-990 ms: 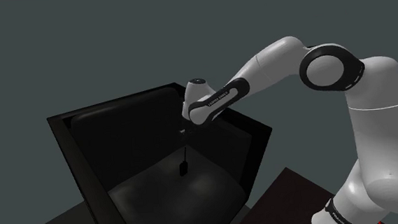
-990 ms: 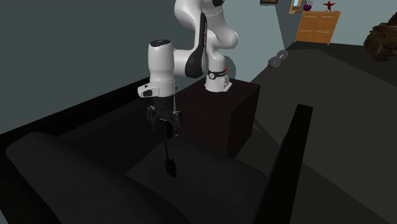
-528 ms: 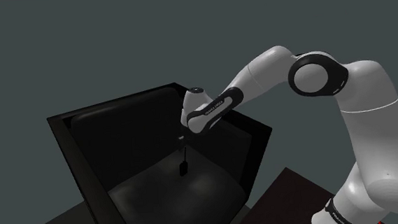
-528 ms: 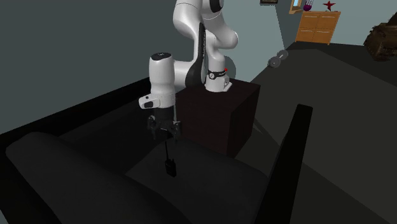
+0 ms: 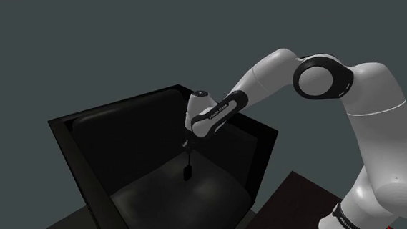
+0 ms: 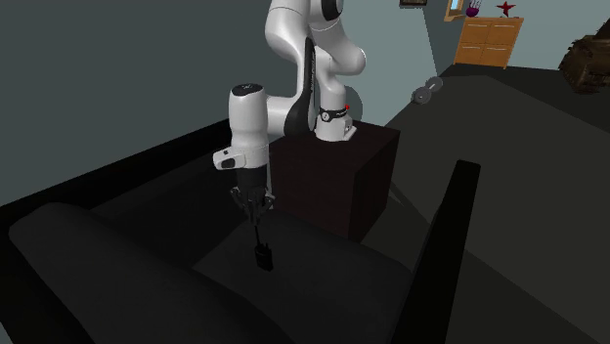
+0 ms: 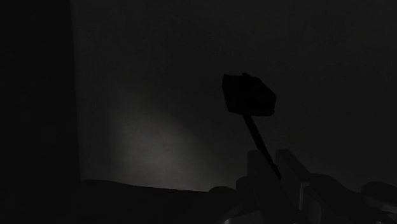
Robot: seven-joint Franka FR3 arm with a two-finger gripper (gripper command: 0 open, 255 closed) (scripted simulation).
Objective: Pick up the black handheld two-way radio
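Pinching the antenna [image 6: 258, 235], the gripper [image 6: 255, 217] holds the radio [image 6: 262, 257].

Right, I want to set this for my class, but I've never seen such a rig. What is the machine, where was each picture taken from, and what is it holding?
The machine is a white robot arm mounted on a dark box, which is its stand. One picture looks down from beside the stand. The second looks across the seat towards the arm. The third comes from a camera on the hand itself, looking along its two black fingers. The surface is the seat of a dark armchair. On it stands a small black radio, upright, with its thin antenna pointing up. The fingers are closed on that antenna, near its top. The radio's body rests on the seat, so it is not yet lifted.
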